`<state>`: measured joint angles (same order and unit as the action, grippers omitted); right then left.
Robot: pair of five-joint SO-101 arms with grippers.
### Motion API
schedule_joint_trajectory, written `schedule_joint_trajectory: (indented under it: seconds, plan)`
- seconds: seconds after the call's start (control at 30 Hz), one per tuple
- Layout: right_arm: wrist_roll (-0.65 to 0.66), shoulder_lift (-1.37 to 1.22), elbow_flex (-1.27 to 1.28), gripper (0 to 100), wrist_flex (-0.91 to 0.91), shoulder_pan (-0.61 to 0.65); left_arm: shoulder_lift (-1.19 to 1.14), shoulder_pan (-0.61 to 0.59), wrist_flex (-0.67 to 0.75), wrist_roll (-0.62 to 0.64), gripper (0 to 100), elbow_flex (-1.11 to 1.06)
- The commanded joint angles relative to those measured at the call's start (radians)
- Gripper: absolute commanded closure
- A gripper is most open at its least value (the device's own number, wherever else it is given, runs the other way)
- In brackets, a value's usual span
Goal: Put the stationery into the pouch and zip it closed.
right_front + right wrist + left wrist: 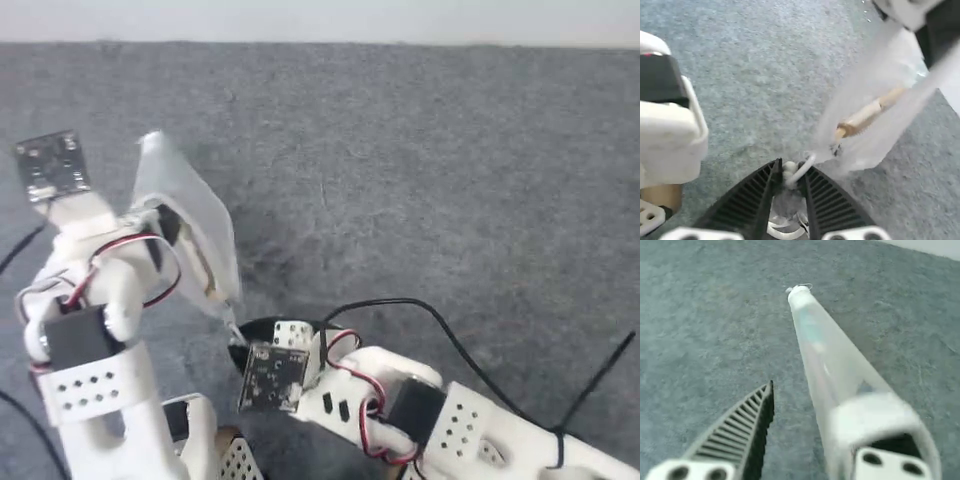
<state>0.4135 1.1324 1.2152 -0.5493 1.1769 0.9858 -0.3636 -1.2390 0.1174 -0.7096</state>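
Grey carpet covers the whole work surface, with a pale strip of wall along its far edge.

The right gripper has its two black ribbed fingers pressed together on the white zip pull at the lowest corner of the pouch. The pull is a small white loop and it sits right at the fingertips. The right arm, white with red wires, stretches away from that corner of the pouch. A black cable loops over the carpet beside the arm.

The left gripper has its fingers apart. Its black ribbed finger stands clear of the pouch with carpet showing between them. Its other finger, black too, lies along the pouch; whether that finger is inside the pouch or only against it cannot be told. The left arm, white with a black motor block, rises beside the pouch, on the side away from the right arm.

The pouch is clear and frosted, and it hangs tilted above the carpet. Its upper end reaches past the left gripper and its lower corner is at the right gripper. A tan wooden stick with a darker metal end lies slanted inside the pouch, that end close to the zip pull.
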Motion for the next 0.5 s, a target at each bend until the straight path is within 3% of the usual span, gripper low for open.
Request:
schedule_joint_trajectory:
  seconds: [0.0, 0.47]
  plan:
    - [0.018, 0.068, -0.028, 99.2, -0.028, 0.036, 0.035, 0.091, -0.012, -0.064, 72, 0.071]
    - [0.014, 0.13, -0.026, 99.2, -0.045, 0.033, 0.035, 0.423, -0.207, -0.235, 72, 0.119]
